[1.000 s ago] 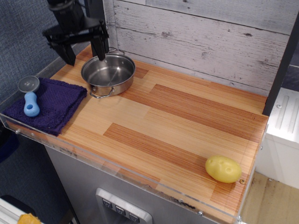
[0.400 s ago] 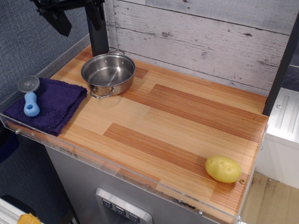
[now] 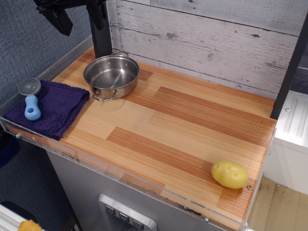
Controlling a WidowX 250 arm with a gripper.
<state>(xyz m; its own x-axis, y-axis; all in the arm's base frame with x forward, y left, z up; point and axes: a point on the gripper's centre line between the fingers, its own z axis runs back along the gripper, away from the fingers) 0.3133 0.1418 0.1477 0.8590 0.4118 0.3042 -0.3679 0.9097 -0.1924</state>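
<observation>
Round shiny steel pot (image 3: 111,76) sits empty at the back-left of the wooden table (image 3: 192,125). Black end effector (image 3: 81,17) hangs above it, spread wide, holding nothing. My guess at the risk: an off-centre descent clips the rim and skids the pot into the purple cloth (image 3: 53,108) carrying the blue-handled round tool (image 3: 32,103). Yellow potato (image 3: 230,173) is well apart, and nothing blocks the way.

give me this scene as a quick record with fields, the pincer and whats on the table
pincer: open, empty, raised above the back left corner
nearest thing: pot, steel, empty, upright, back left
cloth: purple, at the left edge, beside the pot
tool: blue handle, round metal head, lying on the cloth
potato: yellow, front right corner, apart from everything else
table: wooden top with a clear plastic rim
</observation>
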